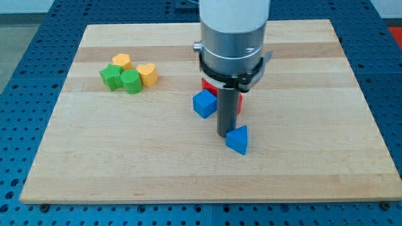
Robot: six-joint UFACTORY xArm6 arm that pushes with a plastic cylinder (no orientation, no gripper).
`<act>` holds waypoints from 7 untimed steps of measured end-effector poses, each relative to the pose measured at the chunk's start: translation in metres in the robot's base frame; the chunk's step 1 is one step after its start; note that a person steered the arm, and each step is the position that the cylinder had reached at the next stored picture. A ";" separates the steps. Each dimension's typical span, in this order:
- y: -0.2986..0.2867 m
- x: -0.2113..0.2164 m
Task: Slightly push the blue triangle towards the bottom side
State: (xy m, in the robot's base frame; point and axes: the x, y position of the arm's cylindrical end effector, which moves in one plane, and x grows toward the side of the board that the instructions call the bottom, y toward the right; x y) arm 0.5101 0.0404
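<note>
**Fig.: Tip at the blue triangle, mid-surface**

We see my tip [225, 135] on the wooden surface [314, 169], touching the blue triangle [238, 139] at its far-left edge. The triangle lies just right of centre, on the near half. A blue cube [205, 103] sits just left of the rod; red blocks [210, 86] are partly hidden behind it. Far left: 2 green [130, 81] [112, 77] & 2 yellow blocks [148, 74] [122, 61], clustered. No claw on this arm, so no state to tell.

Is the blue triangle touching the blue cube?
No, the blue triangle lies apart from the blue cube, with my tip between them.
</note>
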 end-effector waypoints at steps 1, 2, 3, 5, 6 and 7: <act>-0.040 0.003; -0.038 0.012; 0.028 0.020; 0.031 0.020; 0.031 0.017; 0.031 0.007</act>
